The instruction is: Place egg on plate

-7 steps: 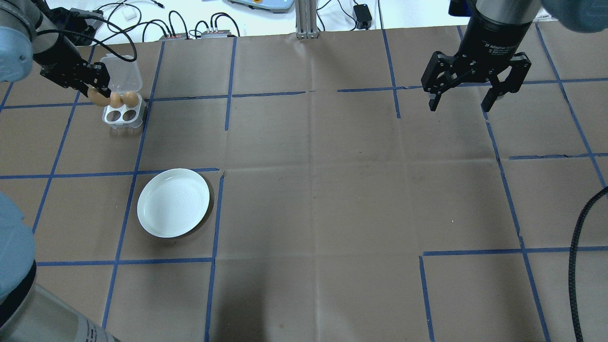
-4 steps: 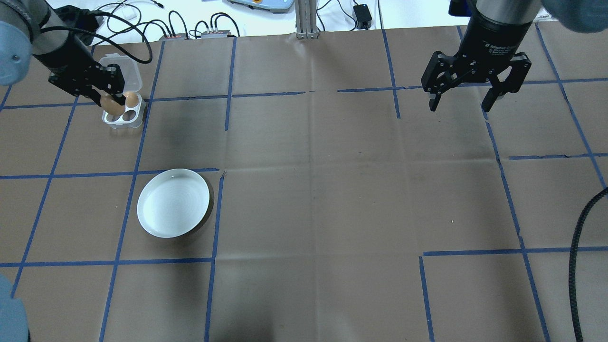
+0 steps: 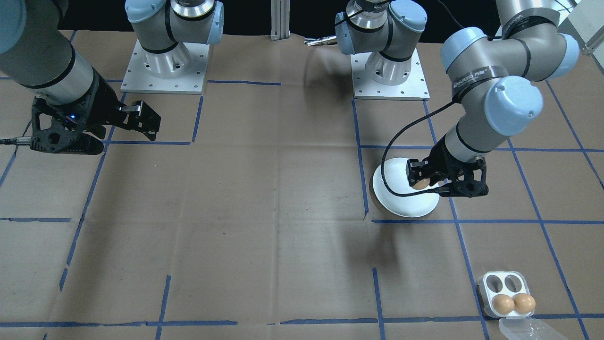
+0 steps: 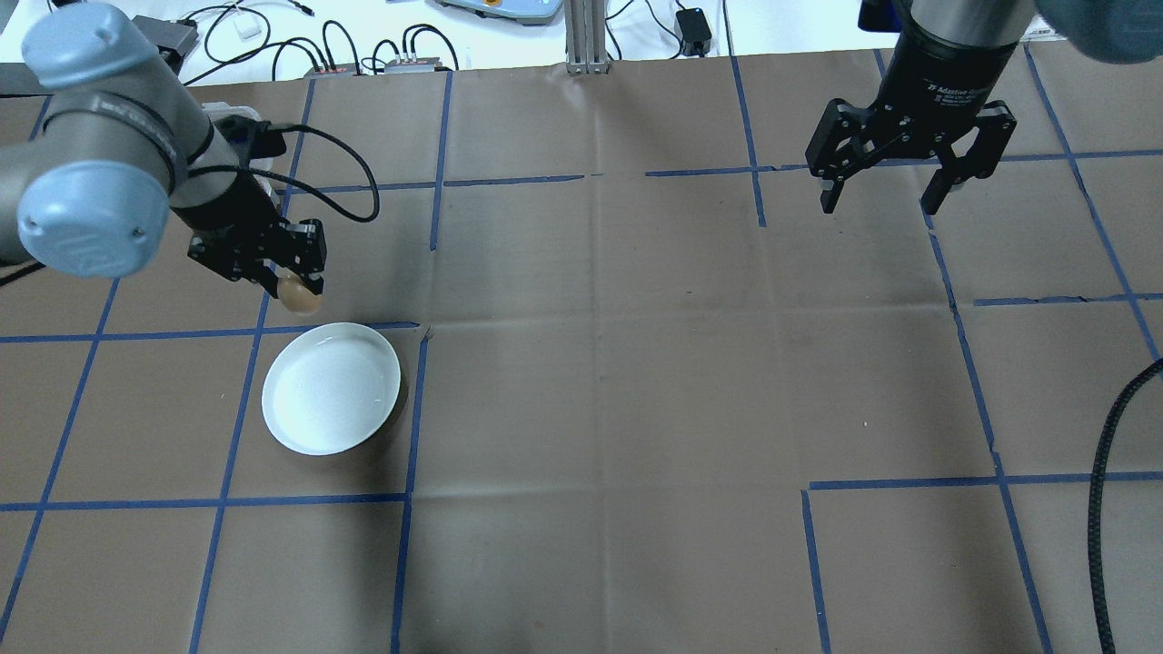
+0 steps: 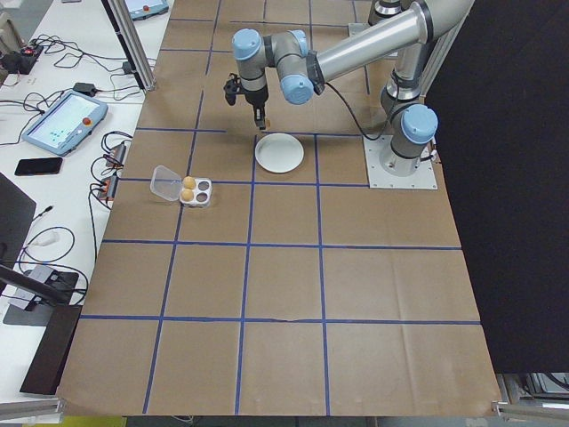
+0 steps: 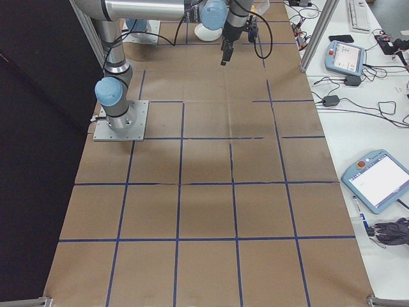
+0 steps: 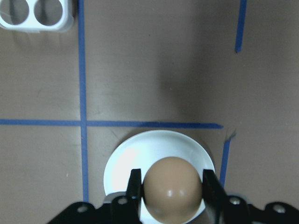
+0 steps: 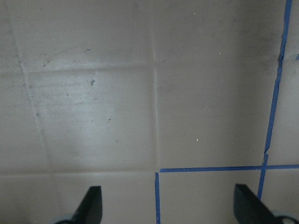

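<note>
Left claw (image 4: 293,277) is clamped on a brown egg (image 4: 299,296), one finger on each side; the wrist view shows it square between the pads. The egg is off the bench, held in the air. From overhead it sits just past the far rim of the white plate (image 4: 331,388); the front camera puts it over the plate's edge nearer the tray side, the wrist view over the plate's middle. I can't tell the height above the plate.

Plate lies flat on the brown paper-covered bench (image 4: 618,381), in a square of blue tape lines, nothing on it.

Egg tray (image 3: 508,293) is well apart from the plate, lid (image 3: 528,328) flipped open, two brown eggs (image 3: 513,303) in the row by the lid, the other two cups bare.

Right claw (image 4: 911,184) hangs over the far right of the bench, fingers spread wide, holding nothing.
</note>
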Available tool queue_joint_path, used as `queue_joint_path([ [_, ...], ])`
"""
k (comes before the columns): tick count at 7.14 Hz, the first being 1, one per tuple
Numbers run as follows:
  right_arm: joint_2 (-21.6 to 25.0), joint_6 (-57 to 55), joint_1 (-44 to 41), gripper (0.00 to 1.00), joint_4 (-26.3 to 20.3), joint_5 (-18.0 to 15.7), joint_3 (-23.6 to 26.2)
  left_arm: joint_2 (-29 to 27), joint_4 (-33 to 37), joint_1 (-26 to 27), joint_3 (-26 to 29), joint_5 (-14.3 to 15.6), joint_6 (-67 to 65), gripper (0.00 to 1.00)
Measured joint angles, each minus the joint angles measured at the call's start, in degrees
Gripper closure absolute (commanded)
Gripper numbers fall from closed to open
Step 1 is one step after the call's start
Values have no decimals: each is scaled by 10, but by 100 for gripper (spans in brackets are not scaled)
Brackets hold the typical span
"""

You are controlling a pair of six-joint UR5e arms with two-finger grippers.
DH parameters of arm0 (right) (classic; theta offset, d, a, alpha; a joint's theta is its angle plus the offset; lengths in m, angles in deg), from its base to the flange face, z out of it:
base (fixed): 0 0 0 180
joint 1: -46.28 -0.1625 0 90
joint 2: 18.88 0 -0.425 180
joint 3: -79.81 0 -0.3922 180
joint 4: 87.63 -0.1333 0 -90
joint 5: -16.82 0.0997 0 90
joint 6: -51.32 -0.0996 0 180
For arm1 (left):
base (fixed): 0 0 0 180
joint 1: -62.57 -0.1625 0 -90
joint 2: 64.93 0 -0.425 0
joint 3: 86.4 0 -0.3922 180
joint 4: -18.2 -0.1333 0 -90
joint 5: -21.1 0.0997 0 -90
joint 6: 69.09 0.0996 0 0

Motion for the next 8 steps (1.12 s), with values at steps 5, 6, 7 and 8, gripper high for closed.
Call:
queue_joint_path([
  [5,0,0,0,0,0,0,0,-32,-150,-4,-101,31,12,4],
  [6,0,0,0,0,0,0,0,-33,-151,-4,-102,32,8,1],
  [7,0,0,0,0,0,0,0,-30,-152,-4,-100,33,6,1],
  [8,0,0,0,0,0,0,0,-23,-152,-4,-96,34,5,1],
])
